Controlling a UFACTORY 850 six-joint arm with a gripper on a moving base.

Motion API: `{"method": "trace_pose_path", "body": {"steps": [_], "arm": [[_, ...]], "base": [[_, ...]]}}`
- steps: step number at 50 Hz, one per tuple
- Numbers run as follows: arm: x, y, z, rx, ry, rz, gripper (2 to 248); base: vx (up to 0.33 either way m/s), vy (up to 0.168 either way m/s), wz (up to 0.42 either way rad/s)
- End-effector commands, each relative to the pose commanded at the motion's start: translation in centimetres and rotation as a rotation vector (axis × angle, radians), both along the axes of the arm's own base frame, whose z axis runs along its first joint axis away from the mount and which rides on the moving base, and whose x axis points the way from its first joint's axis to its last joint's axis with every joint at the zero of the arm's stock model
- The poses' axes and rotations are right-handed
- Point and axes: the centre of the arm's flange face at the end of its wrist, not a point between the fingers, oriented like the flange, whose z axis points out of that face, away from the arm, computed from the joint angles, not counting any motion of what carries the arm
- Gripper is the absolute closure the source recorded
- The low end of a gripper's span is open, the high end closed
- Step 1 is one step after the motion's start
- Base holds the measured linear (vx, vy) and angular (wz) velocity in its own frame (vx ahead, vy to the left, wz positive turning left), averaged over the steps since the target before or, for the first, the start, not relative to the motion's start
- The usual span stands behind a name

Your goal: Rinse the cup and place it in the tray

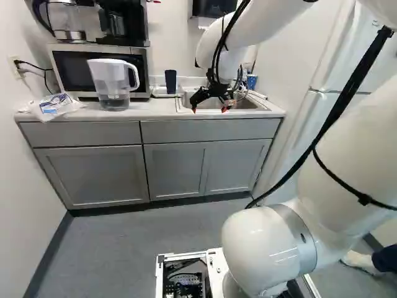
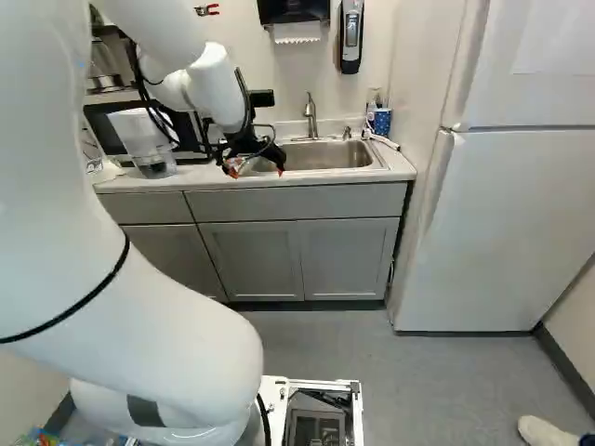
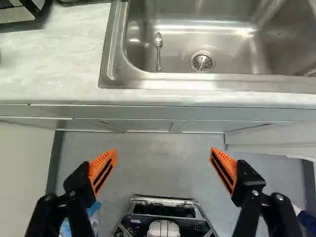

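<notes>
Sink: set into the counter, its basin containing the spoon. Pitcher: left of the sink, upright, handle rightward. Gripper: near the sink's near edge, fingers spread wide. Tray: between pitcher and sink. Dark cup: at the tray, long axis vertical; whether inside cannot be told. Blue cup: far right of the sink, long axis vertical. The spoon points near to far, bowl far.

No text, label, brand, number or sign can be read; the plastic bag on the bench, near ten o'clock in the left base view, bears blue print too small to make out.
</notes>
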Motion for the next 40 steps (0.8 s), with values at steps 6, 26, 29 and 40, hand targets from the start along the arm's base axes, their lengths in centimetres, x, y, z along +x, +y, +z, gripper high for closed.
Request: {"method": "trace_pose_path", "body": {"steps": [6, 26, 29, 40], "arm": [[-0.3, -0.2, -1.1, 0.003, -0.028, -0.002, 3], [-2.0, -0.8, -5.1, 0.011, -0.136, -0.010, 3], [-2.3, -0.9, -5.8, 0.012, -0.154, -0.011, 3], [-3.7, -1.3, -8.4, 0.017, -0.228, -0.017, 3]], "base": [[0.000, 0.000, 0.000], [0.000, 0.000, 0.000], [0.000, 0.000, 0.000], [0.000, 0.000, 0.000]]}}
